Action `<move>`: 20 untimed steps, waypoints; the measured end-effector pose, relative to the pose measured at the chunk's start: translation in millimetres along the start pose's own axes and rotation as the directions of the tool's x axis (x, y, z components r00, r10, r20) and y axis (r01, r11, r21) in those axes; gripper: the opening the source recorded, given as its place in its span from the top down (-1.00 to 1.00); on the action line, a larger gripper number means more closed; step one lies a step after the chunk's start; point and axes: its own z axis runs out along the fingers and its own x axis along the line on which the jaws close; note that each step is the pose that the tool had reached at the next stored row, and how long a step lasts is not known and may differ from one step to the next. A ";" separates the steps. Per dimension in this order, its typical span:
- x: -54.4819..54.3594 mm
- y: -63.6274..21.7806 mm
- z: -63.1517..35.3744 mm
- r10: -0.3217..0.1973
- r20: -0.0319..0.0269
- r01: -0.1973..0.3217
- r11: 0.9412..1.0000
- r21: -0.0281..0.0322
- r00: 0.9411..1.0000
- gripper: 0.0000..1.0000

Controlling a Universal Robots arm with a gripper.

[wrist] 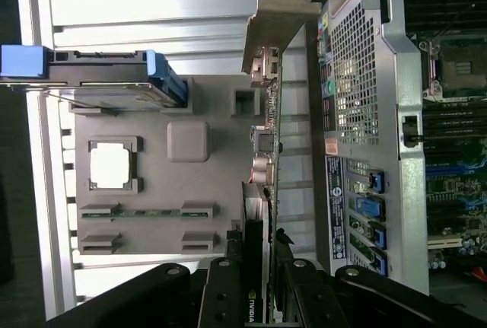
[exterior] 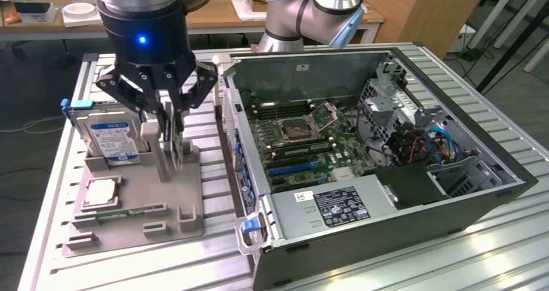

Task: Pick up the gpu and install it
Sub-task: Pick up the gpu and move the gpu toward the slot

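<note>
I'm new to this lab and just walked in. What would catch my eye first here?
The black pincer with its blue light stands out, down over the gpu standing upright in the grey tray on the exterior view's left. Beside it, on the exterior view's right, the open computer case shows its motherboard; a hard drive with a blue-white label stands at the tray's far end.

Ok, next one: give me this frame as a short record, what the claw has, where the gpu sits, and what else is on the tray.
claw: opening around the gpu, letting go of it
gpu: standing on edge in its slot on the grey tray
tray also holds: hard drive standing, processor chip lying flat
computer case: open, beside the tray on the exterior view's right
install: not yet done
</note>
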 end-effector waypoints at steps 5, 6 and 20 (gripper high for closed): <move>-0.2 0.4 -9.3 0.000 0.000 0.000 1.000 0.000 1.000 0.47; -0.3 0.4 -11.3 0.000 -0.001 0.000 1.000 0.000 1.000 0.47; -0.8 1.5 -36.0 0.000 -0.001 0.000 1.000 0.000 1.000 0.47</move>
